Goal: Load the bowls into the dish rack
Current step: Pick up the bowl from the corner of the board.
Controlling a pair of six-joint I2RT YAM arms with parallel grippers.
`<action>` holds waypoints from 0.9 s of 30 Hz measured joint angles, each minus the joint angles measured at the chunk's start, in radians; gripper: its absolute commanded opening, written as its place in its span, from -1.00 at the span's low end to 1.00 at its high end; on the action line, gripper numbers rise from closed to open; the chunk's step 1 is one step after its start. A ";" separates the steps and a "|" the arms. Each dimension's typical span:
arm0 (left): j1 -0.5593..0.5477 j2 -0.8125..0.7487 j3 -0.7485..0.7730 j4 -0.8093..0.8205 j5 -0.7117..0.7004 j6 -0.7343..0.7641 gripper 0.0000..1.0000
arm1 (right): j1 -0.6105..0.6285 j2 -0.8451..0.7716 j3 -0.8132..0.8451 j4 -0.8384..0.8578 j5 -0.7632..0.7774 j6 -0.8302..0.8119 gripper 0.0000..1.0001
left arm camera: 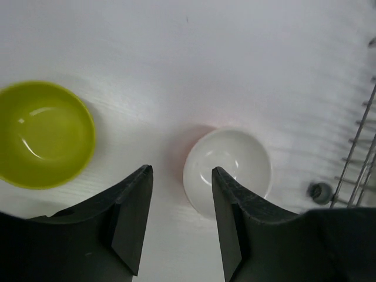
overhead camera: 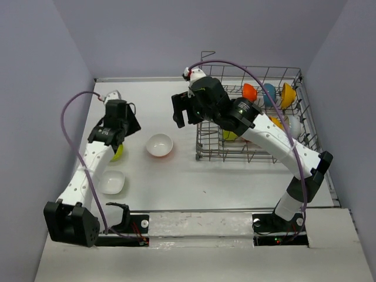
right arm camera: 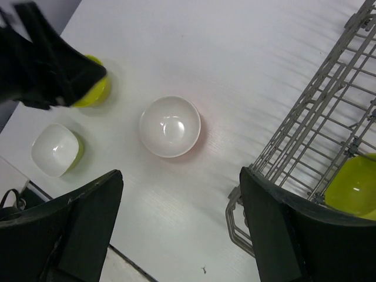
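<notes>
A round white bowl (overhead camera: 160,145) with a reddish outside sits upright mid-table; it also shows as the white bowl (left arm camera: 229,167) and the white bowl (right arm camera: 170,126). Partly under the left arm lies a lime green bowl (overhead camera: 118,153), the lime bowl (left arm camera: 41,134). A squarish white bowl (overhead camera: 111,183) rests nearer the front. The grey wire dish rack (overhead camera: 202,154) at right holds orange (overhead camera: 249,91), blue (overhead camera: 269,93), yellow (overhead camera: 287,95) and lime (right arm camera: 352,185) bowls. My left gripper (left arm camera: 181,170) hovers open over bare table between the lime and white bowls. My right gripper (right arm camera: 179,173) hangs open and empty beside the rack's left end.
The rack's left wall (right arm camera: 317,111) rises close to my right gripper's right finger. Purple-grey walls enclose the table on three sides. The left gripper's black body (right arm camera: 47,64) covers part of the lime bowl (right arm camera: 94,91) in the right wrist view.
</notes>
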 measured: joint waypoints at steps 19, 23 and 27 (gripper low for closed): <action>0.476 -0.075 0.255 0.043 0.270 0.028 0.25 | 0.203 0.445 0.171 -0.016 0.117 -0.040 0.33; 0.476 -0.075 0.251 0.058 0.298 0.024 0.25 | 0.201 0.512 0.170 -0.008 0.116 -0.043 0.30; 0.476 -0.075 0.251 0.059 0.314 0.024 0.25 | 0.198 0.545 0.170 0.011 0.117 -0.051 0.25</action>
